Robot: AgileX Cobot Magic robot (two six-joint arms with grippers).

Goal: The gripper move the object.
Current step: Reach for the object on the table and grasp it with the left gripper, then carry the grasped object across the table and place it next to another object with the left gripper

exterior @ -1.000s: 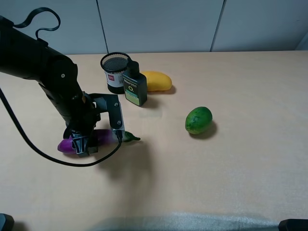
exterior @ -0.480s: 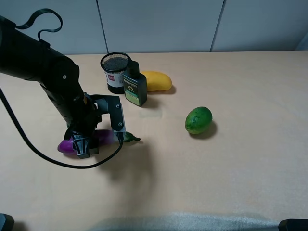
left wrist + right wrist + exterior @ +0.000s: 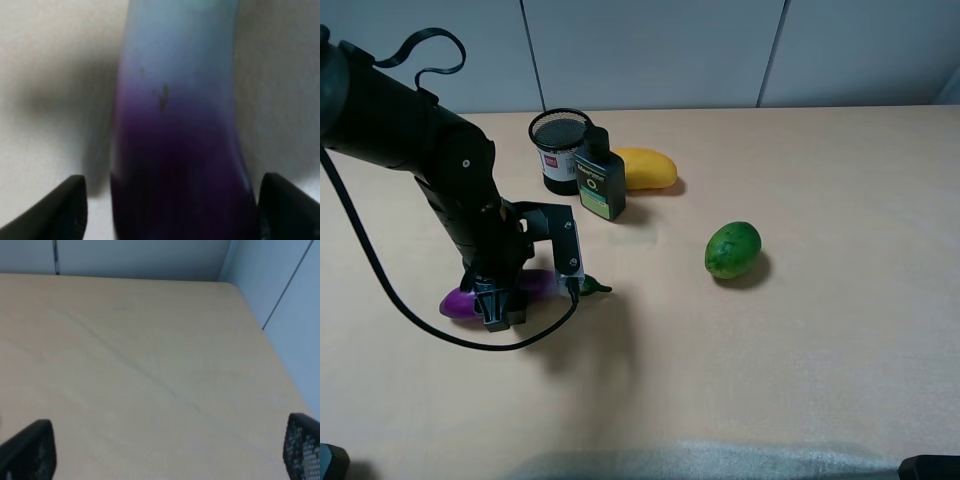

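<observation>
Eggplant (image 3: 454, 301) lies flat on table (image 3: 800, 350), left of centre, stem pointing toward the middle, well apart from bottle (image 3: 599, 180) and mesh cup (image 3: 560, 150). Left gripper (image 3: 500, 308) sits low over its purple half, jaws wide, one fingertip (image 3: 55, 210) on each side with gaps showing; nothing gripped. Risks, judged: glossy rounded skin may squirt out lengthwise as jaws close. Grip point is off-centre, so stem end may droop on lift. Slack cable (image 3: 535, 330) beside the stem could drag it.
</observation>
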